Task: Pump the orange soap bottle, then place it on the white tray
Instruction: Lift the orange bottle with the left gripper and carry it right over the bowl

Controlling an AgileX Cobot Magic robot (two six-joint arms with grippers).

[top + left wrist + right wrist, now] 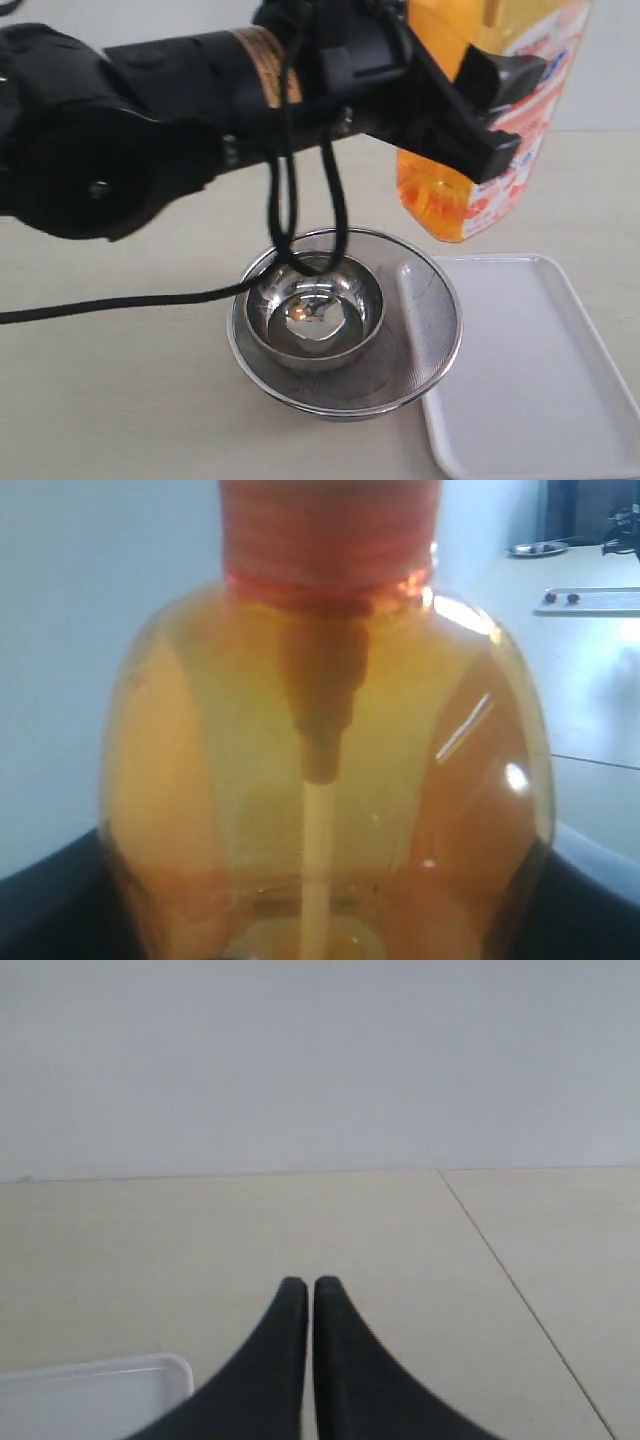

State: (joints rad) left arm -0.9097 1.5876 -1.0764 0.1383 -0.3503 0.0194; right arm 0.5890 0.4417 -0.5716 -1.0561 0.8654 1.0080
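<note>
Above the table (110,400): my left tool (497,112) pinches the tall translucent orange plastic soap bottle (468,205), which hangs raised and tilted.
Bottle's place: not on the flat rectangular white plastic tray (530,390), but near its far edge.
Right tool (310,1288): my fingers are pressed together, holding nothing, near a tray corner.
Beside the tray: round steel mesh strainer (425,340), with a shiny steel bowl (315,325) inside.
</note>
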